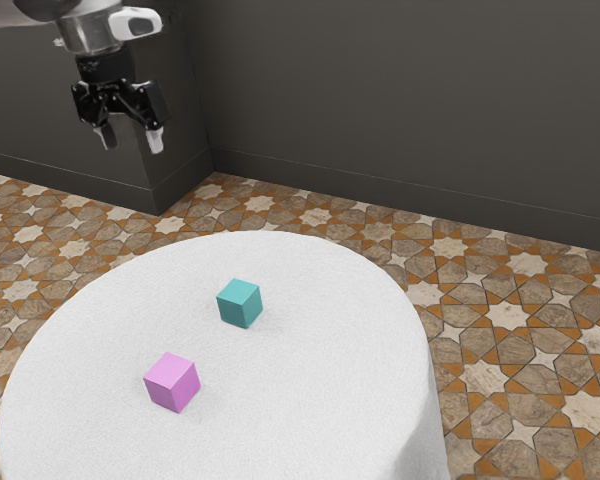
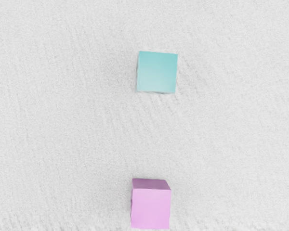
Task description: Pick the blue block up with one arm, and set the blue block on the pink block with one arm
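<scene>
A teal-blue block (image 1: pixel 240 302) rests near the middle of the round white table (image 1: pixel 330 400). A pink block (image 1: pixel 172 381) sits on the cloth closer to the front and toward the exterior view's left, a block-width or two apart from the blue one. My gripper (image 1: pixel 128 135) hangs high above the table at the exterior view's upper left, open, with nothing between its white-tipped fingers. From the hand camera I look straight down on the blue block (image 2: pixel 157 72) and the pink block (image 2: pixel 151 204), both lying apart on the white cloth.
The table's rounded edge (image 1: pixel 425 340) drops off toward the exterior view's right onto a patterned tile floor (image 1: pixel 510 300). A dark wall (image 1: pixel 410 100) and a dark cabinet corner (image 1: pixel 170 170) stand behind the table.
</scene>
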Tool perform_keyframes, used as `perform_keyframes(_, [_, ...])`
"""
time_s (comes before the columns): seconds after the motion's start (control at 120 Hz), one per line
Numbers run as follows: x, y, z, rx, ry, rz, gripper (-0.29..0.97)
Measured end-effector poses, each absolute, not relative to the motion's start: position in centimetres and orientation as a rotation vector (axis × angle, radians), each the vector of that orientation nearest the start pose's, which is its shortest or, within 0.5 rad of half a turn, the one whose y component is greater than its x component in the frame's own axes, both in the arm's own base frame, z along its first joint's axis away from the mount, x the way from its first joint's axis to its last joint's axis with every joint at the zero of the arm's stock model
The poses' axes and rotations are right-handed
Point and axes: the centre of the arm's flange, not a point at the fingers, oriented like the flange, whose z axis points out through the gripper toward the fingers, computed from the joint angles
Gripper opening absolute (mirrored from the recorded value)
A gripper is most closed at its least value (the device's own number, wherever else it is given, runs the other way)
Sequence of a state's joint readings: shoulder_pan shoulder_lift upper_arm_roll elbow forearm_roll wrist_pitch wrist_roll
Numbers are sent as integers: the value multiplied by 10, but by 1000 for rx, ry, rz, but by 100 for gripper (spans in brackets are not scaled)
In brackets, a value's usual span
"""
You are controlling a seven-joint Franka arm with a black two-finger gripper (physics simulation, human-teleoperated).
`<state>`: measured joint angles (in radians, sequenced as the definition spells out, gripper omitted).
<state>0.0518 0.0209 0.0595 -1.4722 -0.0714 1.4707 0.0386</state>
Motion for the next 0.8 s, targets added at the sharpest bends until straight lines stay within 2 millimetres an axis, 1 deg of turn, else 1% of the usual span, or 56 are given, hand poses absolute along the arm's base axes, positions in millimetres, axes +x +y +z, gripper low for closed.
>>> perform_keyframes(0.05, [535, 62, 659, -3212, -137, -3, 68])
perform_keyframes(0.075, [533, 67, 659, -3211, -153, -10, 68])
perform_keyframes(0.1, [534, 72, 655, -3211, -170, -4, 68])
perform_keyframes(0.142, [544, 81, 638, -3209, -200, 27, 68])
perform_keyframes(0.183, [563, 91, 605, -3203, -234, 92, 67])
perform_keyframes(0.208, [573, 93, 586, -3199, -241, 120, 67])
perform_keyframes(0.233, [586, 87, 564, -3197, -227, 151, 67])
perform_keyframes(0.3, [616, 46, 514, -3193, -123, 195, 67])
perform_keyframes(0.342, [629, 28, 490, -3186, -75, 196, 67])
perform_keyframes(0.392, [640, 19, 460, -3179, -54, 201, 67])
perform_keyframes(0.433, [642, 16, 432, -3175, -53, 212, 67])
perform_keyframes(0.458, [642, 16, 419, -3173, -55, 211, 67])
perform_keyframes(0.6, [644, 16, 371, -3171, -71, 144, 67])
perform_keyframes(0.708, [652, 16, 345, -3170, -80, 83, 67])
perform_keyframes(0.8, [659, 16, 329, -3168, -86, 38, 67])
